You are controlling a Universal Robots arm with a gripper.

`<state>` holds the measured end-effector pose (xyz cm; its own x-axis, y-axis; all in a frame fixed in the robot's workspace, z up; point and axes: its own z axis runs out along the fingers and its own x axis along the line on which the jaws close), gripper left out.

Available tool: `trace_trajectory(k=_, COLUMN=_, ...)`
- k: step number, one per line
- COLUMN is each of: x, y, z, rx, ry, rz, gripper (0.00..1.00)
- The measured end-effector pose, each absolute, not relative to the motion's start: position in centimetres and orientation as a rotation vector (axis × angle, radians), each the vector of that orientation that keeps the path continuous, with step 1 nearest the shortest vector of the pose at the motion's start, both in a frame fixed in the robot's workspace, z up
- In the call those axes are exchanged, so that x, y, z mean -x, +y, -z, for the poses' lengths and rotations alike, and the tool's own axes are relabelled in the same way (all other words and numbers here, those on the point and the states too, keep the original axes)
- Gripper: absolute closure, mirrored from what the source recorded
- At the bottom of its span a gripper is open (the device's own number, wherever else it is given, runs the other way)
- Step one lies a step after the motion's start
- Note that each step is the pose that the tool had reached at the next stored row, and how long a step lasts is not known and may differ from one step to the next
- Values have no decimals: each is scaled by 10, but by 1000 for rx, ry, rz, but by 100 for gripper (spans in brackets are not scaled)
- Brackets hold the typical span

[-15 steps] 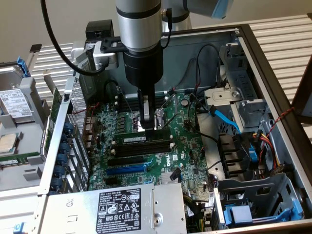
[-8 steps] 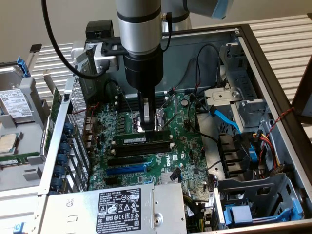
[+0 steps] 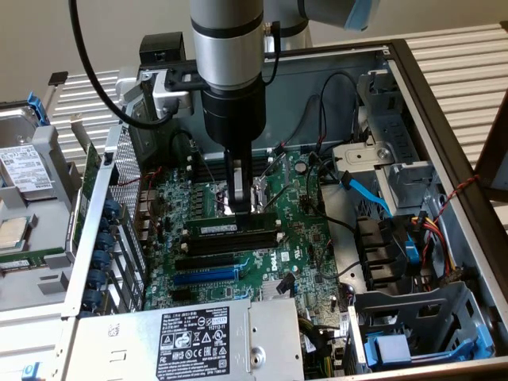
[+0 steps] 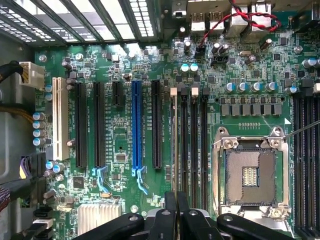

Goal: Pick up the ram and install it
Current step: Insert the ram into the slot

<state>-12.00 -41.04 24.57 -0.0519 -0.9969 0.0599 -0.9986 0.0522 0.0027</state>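
Tool (image 3: 240, 208) seen at frame centre of the exterior view, clenched on the ram (image 3: 219, 228), ram stood on edge among black memory slots (image 4: 194, 135), between CPU socket (image 4: 250, 175) and blue slot (image 4: 136, 125), motherboard (image 3: 305, 238) beneath.

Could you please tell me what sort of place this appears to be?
Probably a computer repair or assembly bench: an opened desktop PC case lies with its motherboard exposed, a hard drive sits beside it, and a robot arm reaches inside.
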Motion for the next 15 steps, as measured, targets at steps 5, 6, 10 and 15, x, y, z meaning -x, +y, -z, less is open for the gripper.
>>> trace_trajectory(k=5, x=120, y=-410, z=-245, rx=-2142, ry=-2236, rz=-60, gripper=87)
trace_trajectory(k=6, x=120, y=-410, z=-244, rx=-2142, ry=-2236, rz=-60, gripper=87)
trace_trajectory(k=10, x=120, y=-410, z=-241, rx=-2142, ry=-2235, rz=-60, gripper=87)
trace_trajectory(k=15, x=120, y=-410, z=-239, rx=-2143, ry=-2235, rz=-60, gripper=87)
